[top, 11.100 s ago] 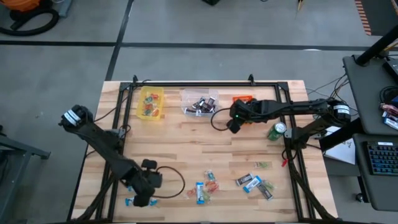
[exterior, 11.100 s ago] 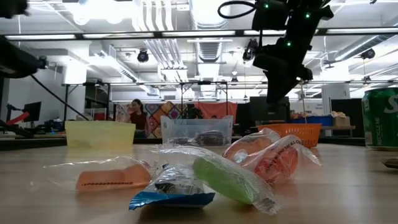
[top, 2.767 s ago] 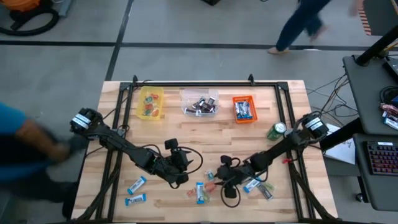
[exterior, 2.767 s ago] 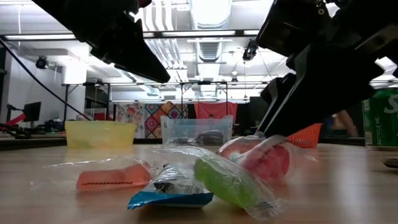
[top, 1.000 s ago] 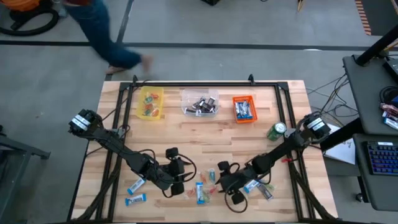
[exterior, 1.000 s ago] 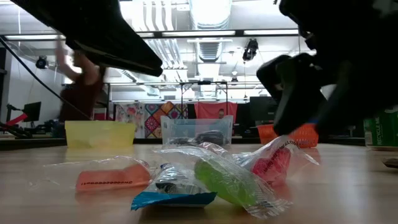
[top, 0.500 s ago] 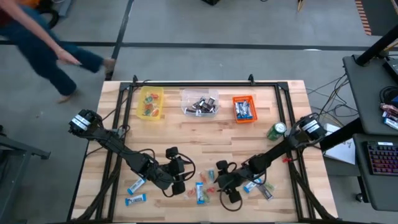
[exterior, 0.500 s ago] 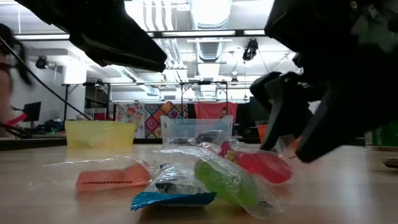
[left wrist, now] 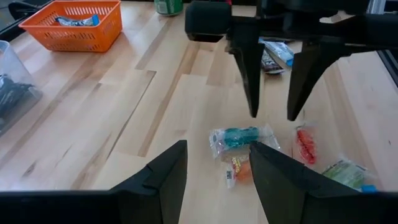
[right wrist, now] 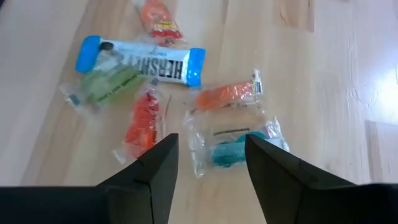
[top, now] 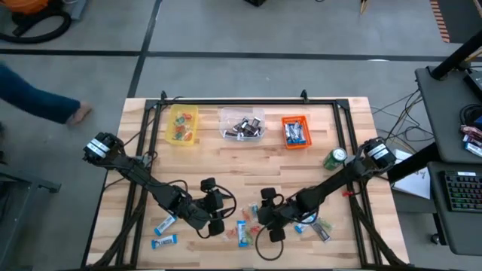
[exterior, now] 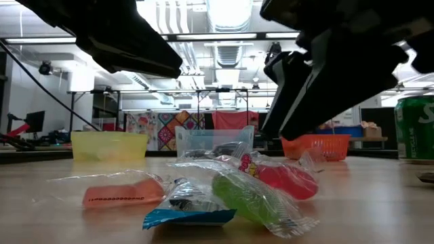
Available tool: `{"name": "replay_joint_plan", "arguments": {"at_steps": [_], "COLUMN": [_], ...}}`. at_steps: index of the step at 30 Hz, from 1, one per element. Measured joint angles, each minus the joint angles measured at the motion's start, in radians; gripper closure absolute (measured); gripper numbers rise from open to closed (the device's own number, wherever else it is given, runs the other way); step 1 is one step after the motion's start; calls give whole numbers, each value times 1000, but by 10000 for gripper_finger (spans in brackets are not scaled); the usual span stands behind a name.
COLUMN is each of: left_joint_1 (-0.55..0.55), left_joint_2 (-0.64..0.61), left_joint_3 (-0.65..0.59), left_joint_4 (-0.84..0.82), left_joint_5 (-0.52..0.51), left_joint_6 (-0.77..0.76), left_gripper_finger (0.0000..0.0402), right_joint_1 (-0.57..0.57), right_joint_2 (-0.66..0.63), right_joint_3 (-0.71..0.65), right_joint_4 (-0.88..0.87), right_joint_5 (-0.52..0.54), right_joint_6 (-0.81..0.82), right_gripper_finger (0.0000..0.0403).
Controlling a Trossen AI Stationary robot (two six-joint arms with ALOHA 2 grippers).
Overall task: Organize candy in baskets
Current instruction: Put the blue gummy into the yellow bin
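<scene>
Both grippers hang over the loose candy near the table's 6 o'clock edge. Right gripper (top: 261, 217) stands with its jaws wide and empty; in its own wrist view the teal sweet (right wrist: 233, 148) lies between the fingers (right wrist: 149, 174), on the wood. Left gripper (top: 218, 225) is likewise spread and holds nothing, facing the same cluster from the 9 o'clock side.

Sorted sweets already sit in the yellow basket (top: 183, 125), the clear basket (top: 242, 123) and the orange basket (top: 295, 130) along the 12 o'clock edge.

My worry is crowding. The orange sweet (right wrist: 228, 94) touches the teal one's wrapper, and the red sweet (right wrist: 142, 116) lies just beside it, so a closing pinch could catch two wrappers, or skid a slick packet aside. With both arms converging on one pile, they could also knock together.

The left wrist view also shows the right arm's fingers (left wrist: 250, 74) poised above the teal sweet. From table height the arms blur into dark shapes, yet a green sweet (exterior: 247, 196) shows clearly.
</scene>
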Motion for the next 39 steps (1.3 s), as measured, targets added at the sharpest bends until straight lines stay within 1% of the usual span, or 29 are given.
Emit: {"name": "replay_joint_plan", "arguments": {"at_steps": [16,22,31,39], "left_joint_1": [0,0,0,0], "left_joint_2": [0,0,0,0], "left_joint_3": [0,0,0,0], "left_joint_4": [29,35,39,43], "left_joint_5": [0,1,1,1], "left_joint_6": [0,0,0,0], "left_gripper_finger": [244,244,244,244], "right_joint_1": [-6,-9,-14,-40], "right_joint_2": [13,13,13,13], "right_joint_3": [-32,-66,-168,-187], "right_joint_4": [13,68,236,294], "right_joint_5": [2,15,17,17], "right_joint_6": [22,19,38,32], "right_gripper_finger": [232,232,244,262]}}
